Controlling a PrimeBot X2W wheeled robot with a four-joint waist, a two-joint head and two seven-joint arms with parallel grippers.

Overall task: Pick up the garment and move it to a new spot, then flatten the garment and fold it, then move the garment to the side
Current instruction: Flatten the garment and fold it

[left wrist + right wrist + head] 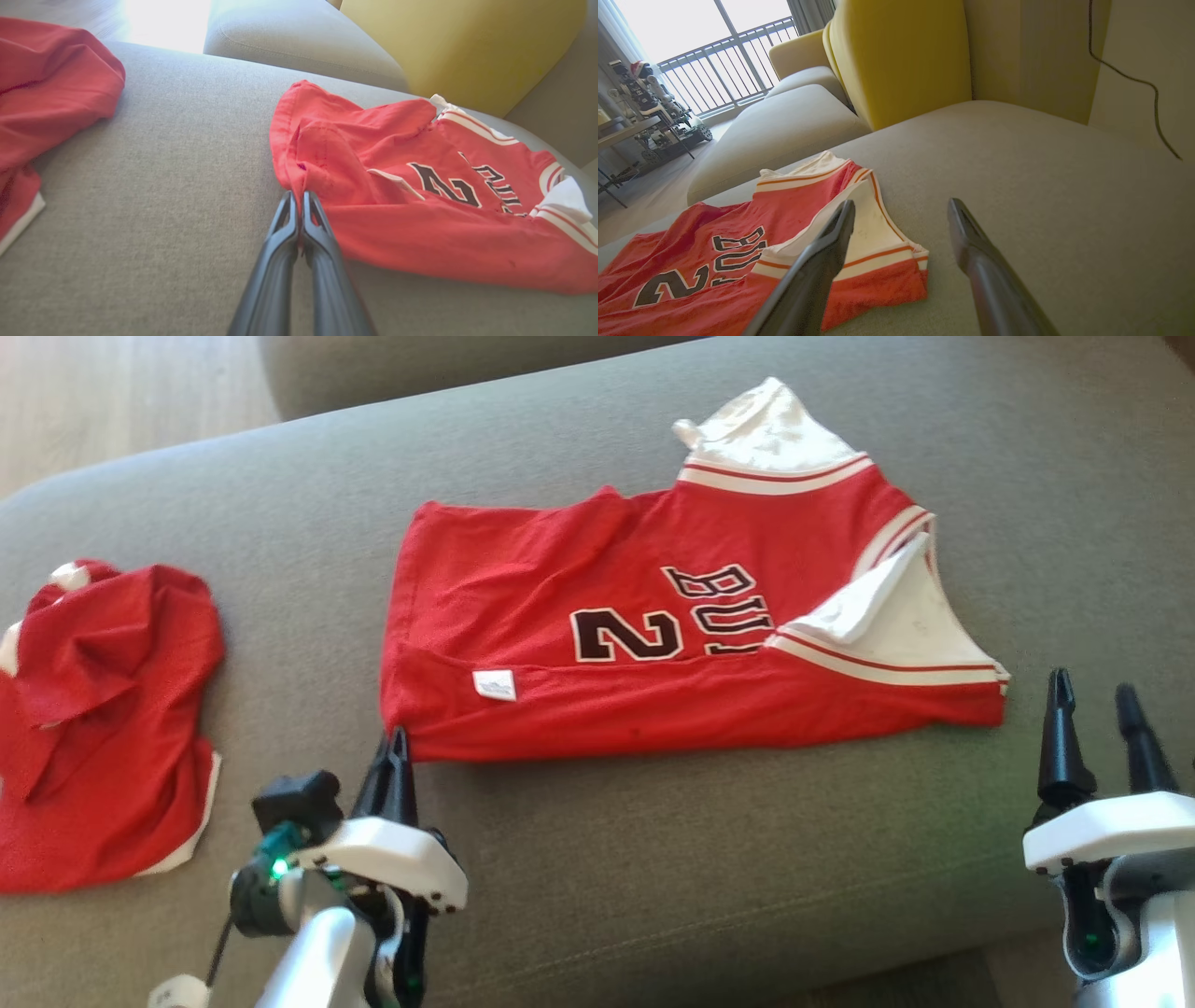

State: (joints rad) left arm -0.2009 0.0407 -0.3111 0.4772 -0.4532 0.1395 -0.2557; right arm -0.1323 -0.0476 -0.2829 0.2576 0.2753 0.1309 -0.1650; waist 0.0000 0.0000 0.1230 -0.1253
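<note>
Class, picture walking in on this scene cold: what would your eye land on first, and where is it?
A bright red jersey with a black 2 lies spread across the middle of the grey sofa. The left gripper has its fingers shut on the jersey's near left corner. A second red garment sits crumpled at the sofa's left end.

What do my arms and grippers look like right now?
The left gripper and right gripper each have two long, tapering black fingers set in a white housing. Behind sits a dark joint with a small green light, then a pale silver forearm. A thin dark cable runs beside the left wrist.
</note>
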